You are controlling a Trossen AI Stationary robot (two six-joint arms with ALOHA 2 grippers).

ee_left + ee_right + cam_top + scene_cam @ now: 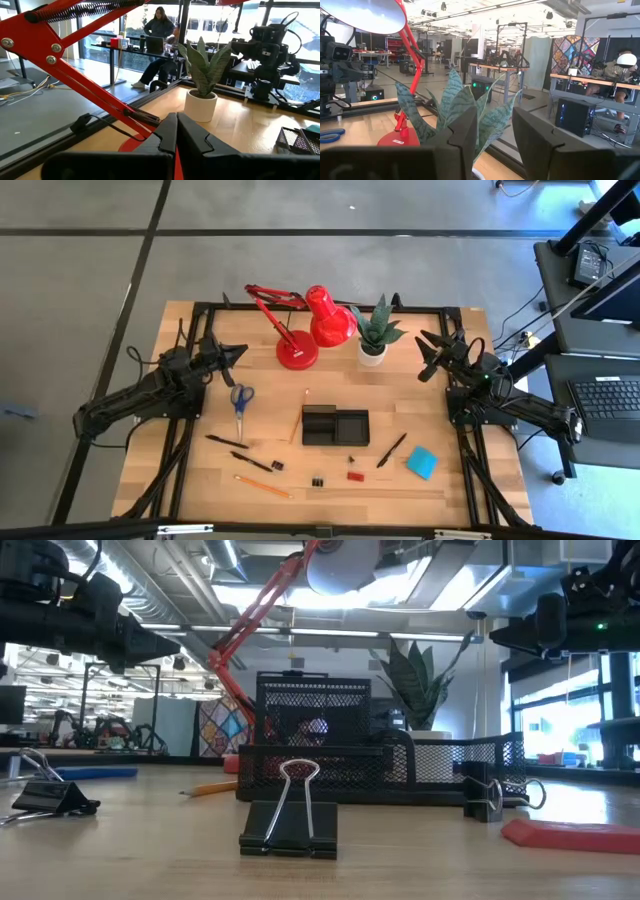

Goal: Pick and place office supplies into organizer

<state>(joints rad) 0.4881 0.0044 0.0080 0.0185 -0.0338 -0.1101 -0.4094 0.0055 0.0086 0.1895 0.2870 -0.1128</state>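
Nothing grasped yet; left hand (237,352) near table's left edge, fingers pressed together, empty; right hand (428,352) near right edge, fingers parted, empty; low black mesh organizer tray (335,426) mid-table; blue-handled scissors (240,402) toward left edge, probably stiff, light, slippery blades; best gripped across handles.

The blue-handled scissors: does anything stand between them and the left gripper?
Nothing visible does. The left gripper, fingers shut, hangs just behind the blue-handled scissors, with only bare wooden table between. The red desk lamp stands aside.
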